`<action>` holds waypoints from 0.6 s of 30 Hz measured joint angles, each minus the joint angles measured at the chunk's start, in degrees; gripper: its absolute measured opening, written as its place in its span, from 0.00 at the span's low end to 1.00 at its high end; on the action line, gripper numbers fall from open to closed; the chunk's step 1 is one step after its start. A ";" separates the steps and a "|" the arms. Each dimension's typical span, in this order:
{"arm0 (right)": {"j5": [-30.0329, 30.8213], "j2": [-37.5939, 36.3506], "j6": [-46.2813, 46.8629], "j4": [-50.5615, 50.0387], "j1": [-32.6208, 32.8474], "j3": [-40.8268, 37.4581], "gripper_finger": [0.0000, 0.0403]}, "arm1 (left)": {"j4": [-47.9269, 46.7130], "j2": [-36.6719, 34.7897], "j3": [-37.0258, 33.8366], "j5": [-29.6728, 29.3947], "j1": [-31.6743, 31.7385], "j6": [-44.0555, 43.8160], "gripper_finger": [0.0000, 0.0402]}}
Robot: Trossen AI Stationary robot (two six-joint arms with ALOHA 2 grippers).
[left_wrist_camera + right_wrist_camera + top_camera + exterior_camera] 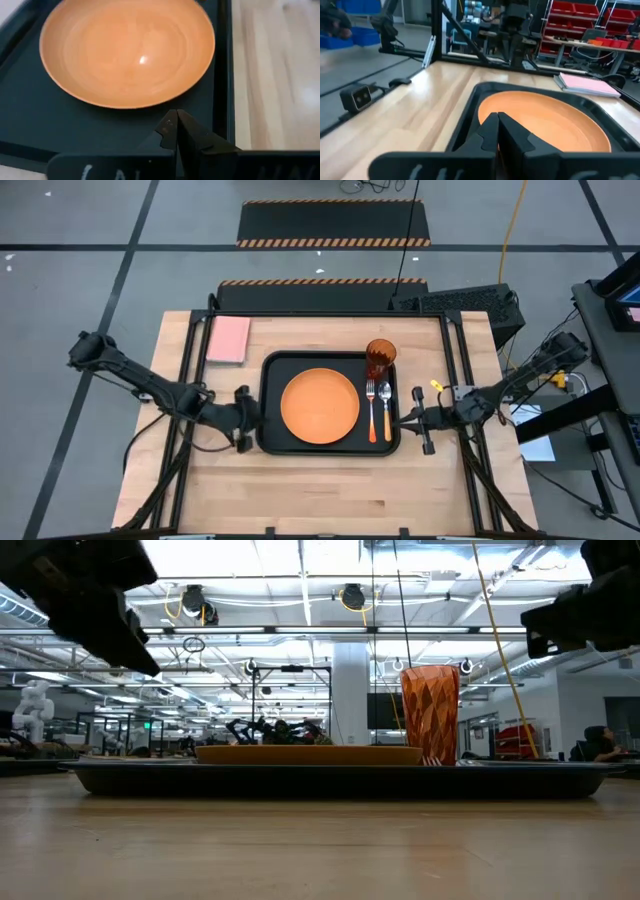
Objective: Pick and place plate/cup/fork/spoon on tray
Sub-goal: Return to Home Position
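Now the plate (319, 406), cup (380, 359), fork (371, 411) and spoon (386, 408) are sitting on the tray (272, 368), both grippers (246, 418) (407, 420) hovering beside it, fingers closed.

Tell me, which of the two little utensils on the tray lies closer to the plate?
The fork, with tines and an all-orange handle, lies next to the plate; the round-bowled spoon lies on its far side, toward the tray edge.

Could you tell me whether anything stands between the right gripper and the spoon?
Only the raised rim of the black rectangular tray; the right gripper, shut, sits just outside it, beside the silver-bowled, orange-handled spoon.
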 joint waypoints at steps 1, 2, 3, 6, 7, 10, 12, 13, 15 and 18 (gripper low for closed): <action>-0.02 -0.05 0.20 -0.01 0.12 -0.02 0.00 | 1.49 -1.84 -1.88 -0.19 0.00 -0.08 0.01; -0.05 -0.15 0.43 0.04 0.21 -0.02 0.00 | 2.77 -3.57 -3.55 -0.39 0.00 -0.21 0.02; -0.05 -0.34 0.60 -0.34 0.40 -0.02 0.00 | 4.08 -5.00 -5.04 -0.42 -0.01 -0.53 0.01; 0.00 -0.78 0.61 -0.22 0.66 -0.07 0.00 | 4.87 -9.94 -8.42 -0.74 -0.55 -1.36 0.01; -0.02 -1.23 0.57 -0.26 0.66 -0.08 0.00 | 5.22 -11.61 -9.06 -1.33 -0.92 -1.48 0.01; -0.09 -2.39 0.53 0.11 0.60 -0.11 0.00 | 4.39 -16.55 -10.72 -3.43 -2.19 -1.05 0.01; -1.74 -3.85 0.49 0.03 0.03 -0.13 0.00 | 3.04 -19.46 -11.13 -5.13 -3.08 -1.04 0.01; -3.03 -4.54 0.45 -0.16 -0.43 -0.13 0.00 | 1.96 -20.72 -11.26 -6.17 -3.54 -1.08 0.01; -4.79 -6.12 0.22 -1.45 -1.45 -0.13 0.00 | -0.02 -22.64 -11.31 -8.12 -4.34 -1.11 0.01; -6.67 -8.66 -0.26 -4.98 -3.84 -0.13 0.00 | -0.90 -24.41 -11.34 -9.90 -5.09 -0.38 0.01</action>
